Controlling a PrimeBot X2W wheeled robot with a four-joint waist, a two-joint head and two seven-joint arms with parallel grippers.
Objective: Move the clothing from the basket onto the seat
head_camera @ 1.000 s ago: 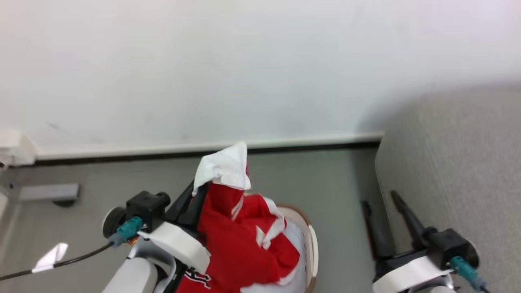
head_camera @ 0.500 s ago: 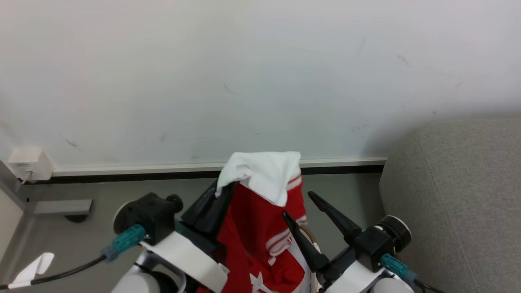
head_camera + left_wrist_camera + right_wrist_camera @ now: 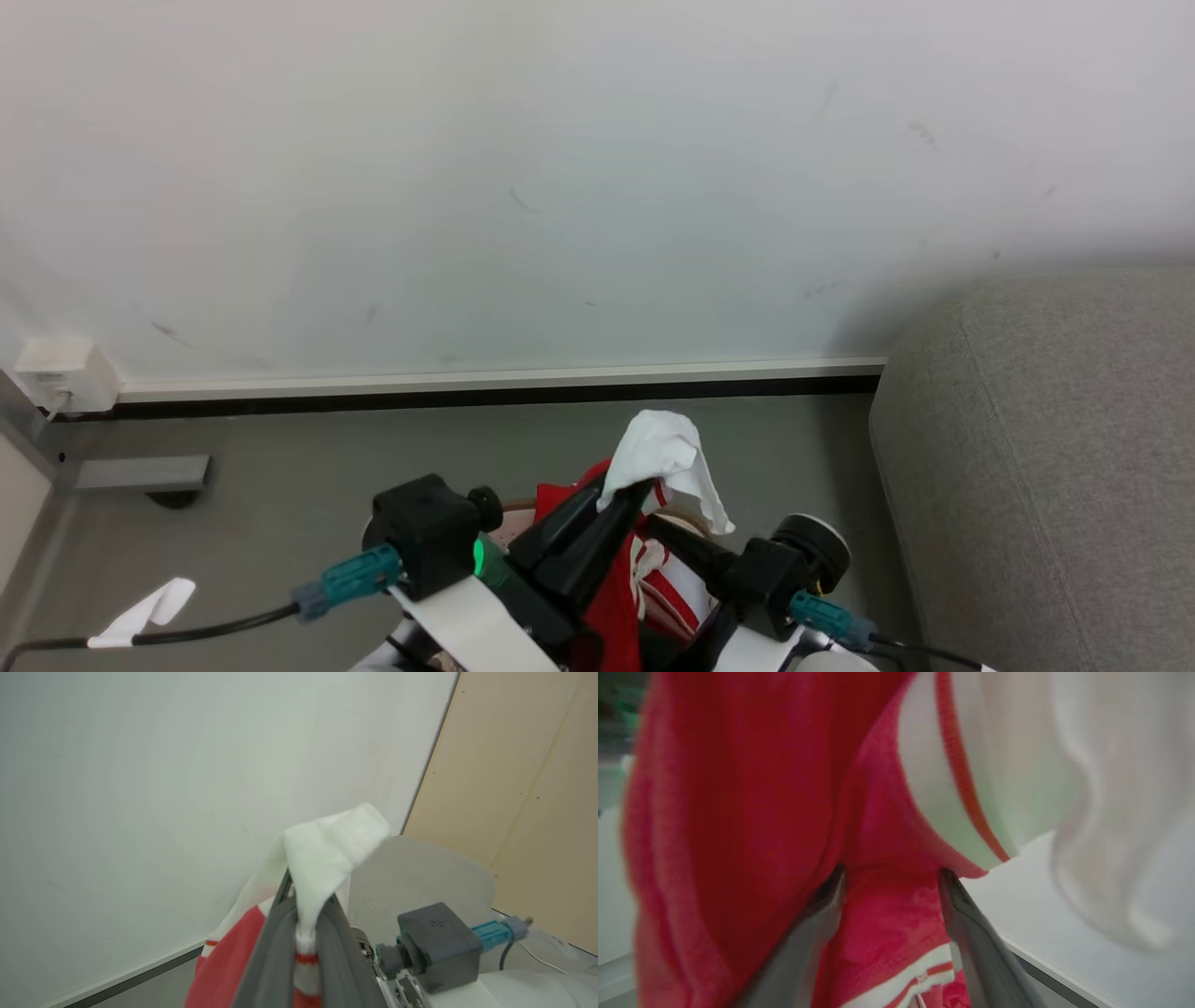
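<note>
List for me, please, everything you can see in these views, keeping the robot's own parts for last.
clothing: one bundle, red with white panels, held up at bottom centre of the head view
sofa: one, grey, right side
wall: one, white, across the top
skirting board: one, white over black, foot of the wall
floor: grey, below the skirting
wall box: one, white, far left
panel: beige, right of the left wrist view
cable: one, black, lower left
left end effector: dark, shut on the clothing's white part
right end effector: dark, open, red fabric between its fingers
</note>
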